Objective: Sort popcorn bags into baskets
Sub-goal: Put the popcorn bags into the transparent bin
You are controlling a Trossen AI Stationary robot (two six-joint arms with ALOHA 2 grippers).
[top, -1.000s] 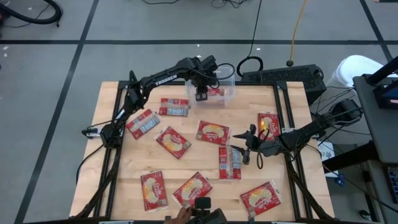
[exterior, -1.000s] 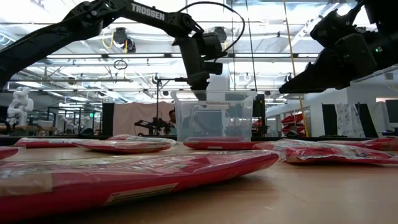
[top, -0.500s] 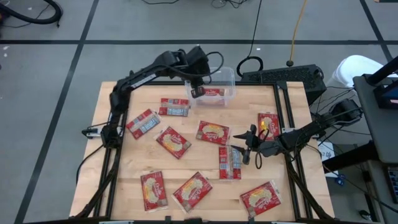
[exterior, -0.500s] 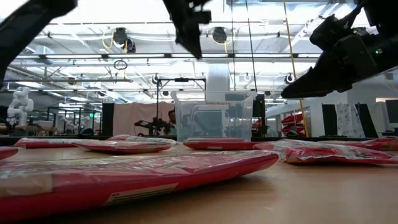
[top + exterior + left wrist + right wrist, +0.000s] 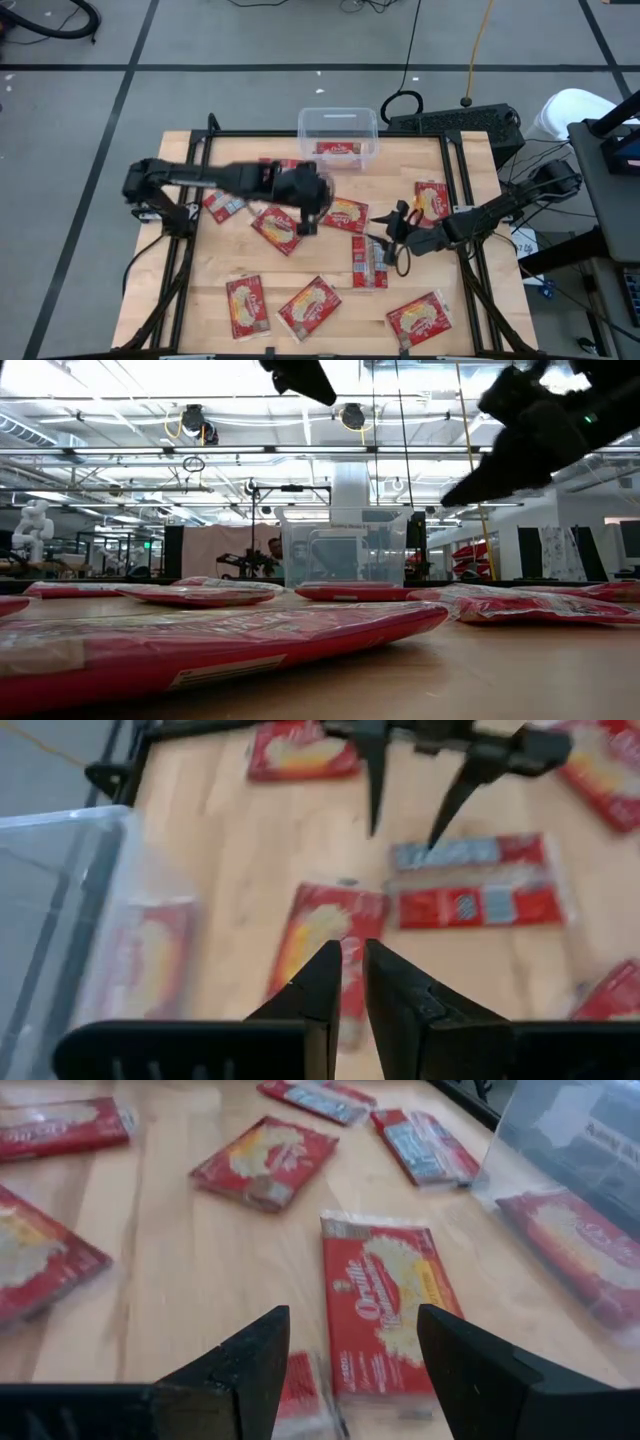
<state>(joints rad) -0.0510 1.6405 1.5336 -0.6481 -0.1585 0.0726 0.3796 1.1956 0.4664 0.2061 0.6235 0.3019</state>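
Several red and yellow popcorn bags lie flat across the wooden table, some showing the grey-panelled reverse side. A single clear basket stands at the far edge with one bag lying in it. My left gripper hovers high over the middle of the table. Its fingers stand open by only a narrow gap, with nothing between them. My right gripper hangs open above the table right of the middle. A face-up bag lies ahead of its spread fingers.
More bags lie along the near edge, at the left and at the right. Bare wood shows between them. Black frame rails run along the table's left and right sides.
My left gripper has left the basket, risen and swung fast toward the table's near side, and now hangs over the middle bags, pointing less steeply down. The bag in the basket has stayed put. My right gripper has risen slightly.
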